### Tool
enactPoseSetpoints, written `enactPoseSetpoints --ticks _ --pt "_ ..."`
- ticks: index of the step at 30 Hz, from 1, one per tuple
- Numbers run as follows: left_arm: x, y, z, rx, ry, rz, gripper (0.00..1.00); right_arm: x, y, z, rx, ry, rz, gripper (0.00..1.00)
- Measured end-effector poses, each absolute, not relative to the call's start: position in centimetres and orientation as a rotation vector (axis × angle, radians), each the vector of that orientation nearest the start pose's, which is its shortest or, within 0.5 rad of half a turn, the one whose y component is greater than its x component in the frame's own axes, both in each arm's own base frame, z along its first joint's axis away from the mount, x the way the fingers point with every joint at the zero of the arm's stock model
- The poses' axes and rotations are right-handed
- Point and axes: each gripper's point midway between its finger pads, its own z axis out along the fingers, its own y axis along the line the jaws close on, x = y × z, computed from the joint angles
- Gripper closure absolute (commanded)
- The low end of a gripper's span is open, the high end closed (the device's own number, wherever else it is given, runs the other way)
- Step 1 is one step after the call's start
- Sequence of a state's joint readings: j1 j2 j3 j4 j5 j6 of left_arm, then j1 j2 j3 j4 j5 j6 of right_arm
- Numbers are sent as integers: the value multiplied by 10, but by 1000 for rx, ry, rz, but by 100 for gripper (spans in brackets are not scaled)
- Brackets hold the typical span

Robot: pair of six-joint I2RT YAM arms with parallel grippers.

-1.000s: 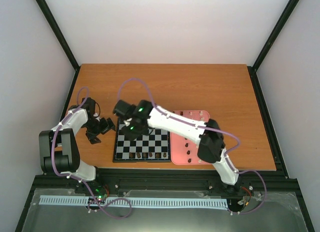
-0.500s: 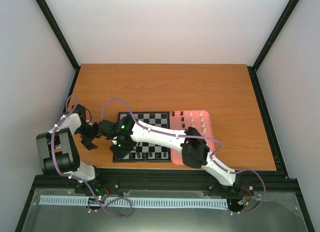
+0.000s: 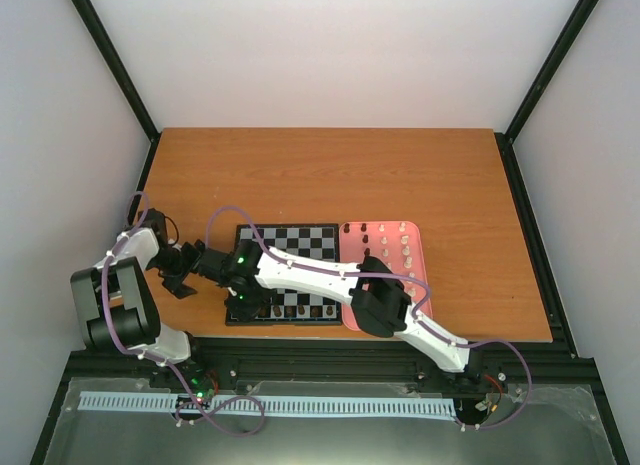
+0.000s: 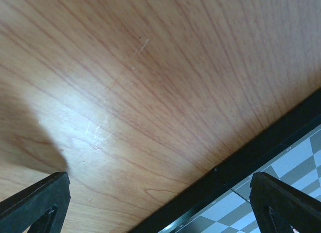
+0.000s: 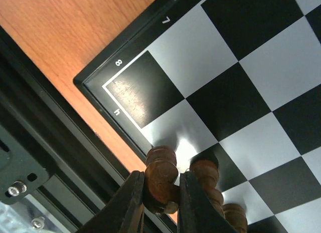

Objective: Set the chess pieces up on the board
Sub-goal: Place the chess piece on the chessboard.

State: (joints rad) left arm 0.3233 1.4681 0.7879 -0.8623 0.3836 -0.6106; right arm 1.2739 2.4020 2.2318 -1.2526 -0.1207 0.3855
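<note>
Swung to a corner of the board [image 5: 241, 92], we are pinching a dark piece [image 5: 161, 175] in our right gripper [image 5: 161, 195], extending the back row [image 5: 206, 177].

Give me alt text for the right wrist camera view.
The right pincer grips a brown chess piece at a corner of the chessboard, by the marks h and 8. Two more brown pieces stand beside it on the edge row; wooden table beyond.

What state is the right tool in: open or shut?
Shut: the right tool clamps a brown chess piece, its fingers pressed against both sides.
</note>
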Motion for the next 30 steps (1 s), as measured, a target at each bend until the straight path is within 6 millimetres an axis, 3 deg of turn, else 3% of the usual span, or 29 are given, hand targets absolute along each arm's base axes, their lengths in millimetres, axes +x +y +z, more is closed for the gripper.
enactPoseSetpoints --ticks 28,30 --pt "241 9 35 -1388 2771 -641 0 138 491 59 -1353 2796 291 97" --pt "241 9 34 -1391 2774 -644 0 139 491 57 -1356 2799 287 89"
